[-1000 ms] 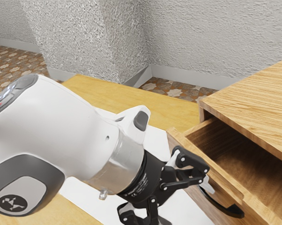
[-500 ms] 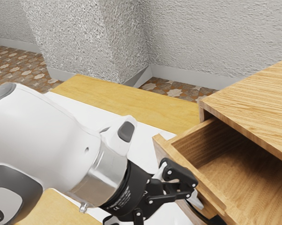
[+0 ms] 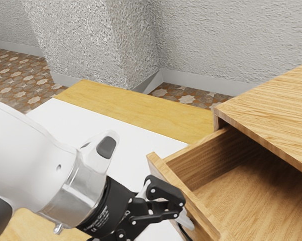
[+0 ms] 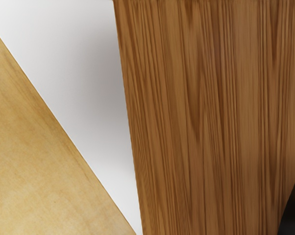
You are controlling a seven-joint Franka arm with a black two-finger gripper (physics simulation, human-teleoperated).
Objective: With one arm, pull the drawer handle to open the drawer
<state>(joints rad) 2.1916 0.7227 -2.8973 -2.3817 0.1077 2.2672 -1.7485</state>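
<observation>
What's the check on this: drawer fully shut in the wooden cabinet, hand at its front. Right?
No. The drawer isn't shut: the exterior view shows it pulled well out of the wooden cabinet, inside exposed. The hand is at its front.

a light wooden tabletop (image 3: 136,108) carries a flat white sheet (image 3: 86,125) that covers its nearer part. beyond it, a floor of patterned brown and cream tiles (image 3: 15,70) meets rough grey walls (image 3: 226,35) along a pale baseboard (image 3: 201,80). a slanted grey column (image 3: 91,40) juts out.
</observation>
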